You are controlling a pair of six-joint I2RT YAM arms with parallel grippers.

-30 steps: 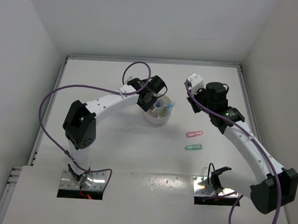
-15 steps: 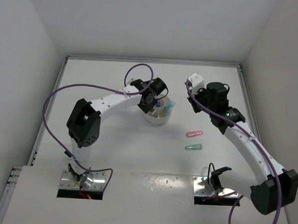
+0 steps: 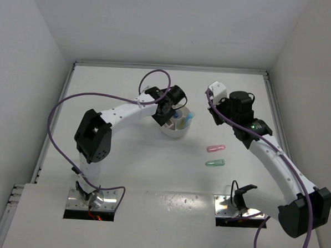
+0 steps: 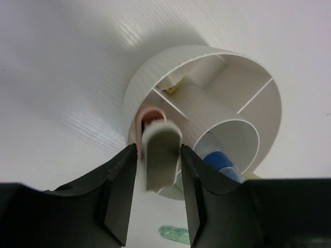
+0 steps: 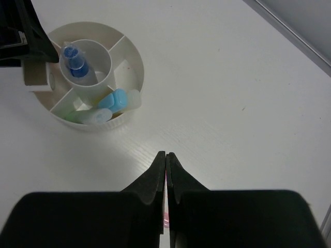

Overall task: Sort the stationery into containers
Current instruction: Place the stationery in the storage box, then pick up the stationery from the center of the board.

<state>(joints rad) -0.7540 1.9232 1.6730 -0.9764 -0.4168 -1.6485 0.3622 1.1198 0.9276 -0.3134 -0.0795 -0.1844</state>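
Note:
The round white bowl [image 3: 171, 134] stands mid-table, also in the left wrist view [image 4: 269, 103] and the right wrist view [image 5: 103, 124]. My left gripper [image 3: 167, 116] hangs over its left rim. Its jaws [image 4: 159, 147] stand slightly apart, with a grey eraser [image 4: 161, 155] loose between them over an outer compartment that holds a pink item [image 4: 147, 114]. That eraser also shows in the right wrist view [image 5: 37, 75]. A blue-clear pen [image 5: 75, 59] stands in the centre cup. Light blue markers [image 5: 116, 101] lie in a near compartment. My right gripper [image 5: 165, 153] is shut and empty above the table.
A pink marker [image 3: 216, 148] and a green marker [image 3: 214, 162] lie on the table right of the bowl, below my right gripper [image 3: 216, 116]. The green marker also shows in the left wrist view [image 4: 176, 235]. White walls enclose the table on three sides.
The left arm's elbow swung a little to the right and the left gripper settled over the bowl's left rim. The right arm has not moved.

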